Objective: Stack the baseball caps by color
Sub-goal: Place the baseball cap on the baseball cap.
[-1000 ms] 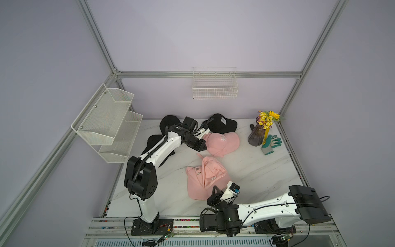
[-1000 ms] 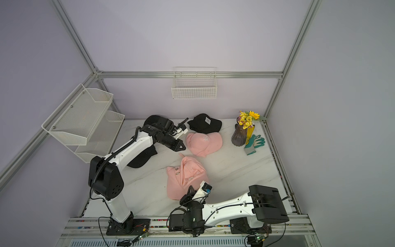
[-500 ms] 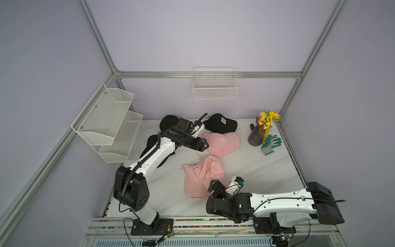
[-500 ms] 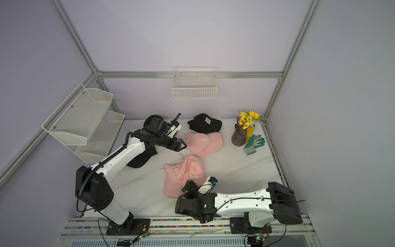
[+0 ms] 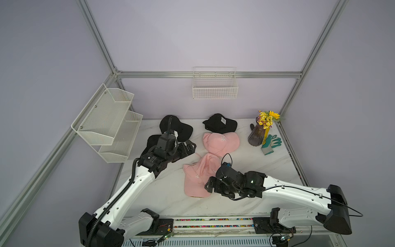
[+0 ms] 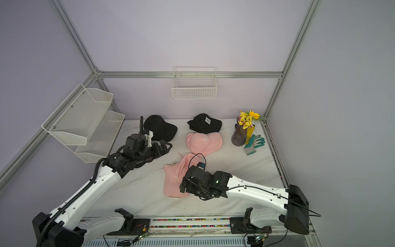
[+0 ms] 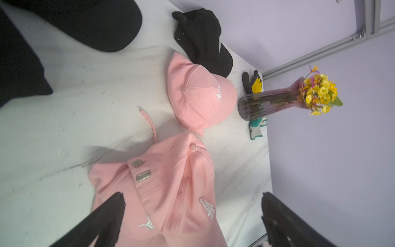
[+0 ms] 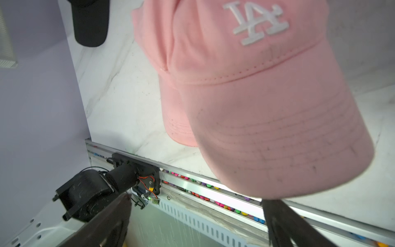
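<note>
Two pink caps (image 5: 199, 177) lie overlapped near the front of the table (image 5: 168, 198) in both top views, so I judge that stack one short: the lone pink cap (image 5: 221, 142) sits just behind them, with the tagged black cap (image 5: 220, 124) behind it in turn. A plain black cap (image 5: 177, 128) lies at the back, and a second black cap (image 5: 151, 140) shows partly under my left arm. My left gripper (image 5: 192, 147) hangs beside the pair, jaws apart and empty. My right gripper (image 5: 208, 185) is at the pair's brims, its jaws also wide. From my left wrist, my fingers (image 7: 106, 216) spread to either side with nothing gripped, the pair lying below them and the lone pink cap (image 7: 201, 94) beyond, near the vase (image 7: 267, 100). From my right wrist, the top cap's brim (image 8: 277, 139) fills the view just ahead of my parted fingers (image 8: 111, 218); I cannot tell whether its edge touches one. To do this well, I should draw the right jaws straight back so the soft fabric doesn't drag, then take the lone cap by its stiff brim and lay it crown over crown.
</note>
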Controlling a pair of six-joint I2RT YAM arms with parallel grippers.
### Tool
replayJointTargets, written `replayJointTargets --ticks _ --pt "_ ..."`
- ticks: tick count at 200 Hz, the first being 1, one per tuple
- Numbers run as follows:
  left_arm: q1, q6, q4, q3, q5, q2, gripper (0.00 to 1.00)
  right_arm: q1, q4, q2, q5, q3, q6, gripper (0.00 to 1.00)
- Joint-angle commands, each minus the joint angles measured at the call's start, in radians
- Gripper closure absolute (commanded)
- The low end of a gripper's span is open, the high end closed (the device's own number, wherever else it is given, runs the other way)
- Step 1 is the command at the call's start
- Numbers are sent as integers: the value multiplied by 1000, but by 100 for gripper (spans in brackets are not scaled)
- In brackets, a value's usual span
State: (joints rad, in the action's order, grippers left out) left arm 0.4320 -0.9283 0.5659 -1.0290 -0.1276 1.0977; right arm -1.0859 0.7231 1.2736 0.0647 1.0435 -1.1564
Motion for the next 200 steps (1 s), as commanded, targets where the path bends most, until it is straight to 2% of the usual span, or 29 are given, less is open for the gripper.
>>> replayJointTargets --ticks 1,10,29,54,72,89,115,131,144,173,200 --pt "-4 -213 4 65 16 -58 0 77 156 29 233 101 260 3" --pt "2 -239 -14 99 4 -71 2 116 195 56 271 145 318 3" --pt "44 -242 -28 133 48 -75 7 165 245 93 259 236 418 3" --pt "122 -199 -19 115 166 -16 19 264 234 174 183 318 514 2" --pt "186 -140 -9 53 272 65 27 348 204 231 81 353 562 3" --pt "228 -89 5 -19 321 151 30 415 133 261 51 344 585 3" --pt "263 -47 5 -85 305 263 40 523 -17 259 40 251 565 3" --pt "278 -11 9 -109 265 323 44 580 -102 265 88 190 553 3" --pt "289 16 25 -119 247 373 46 611 -179 269 172 140 549 3" --pt "301 53 58 -108 258 414 47 626 -300 307 286 55 560 3" --pt "301 84 58 -100 235 439 55 627 -369 348 352 5 573 16"
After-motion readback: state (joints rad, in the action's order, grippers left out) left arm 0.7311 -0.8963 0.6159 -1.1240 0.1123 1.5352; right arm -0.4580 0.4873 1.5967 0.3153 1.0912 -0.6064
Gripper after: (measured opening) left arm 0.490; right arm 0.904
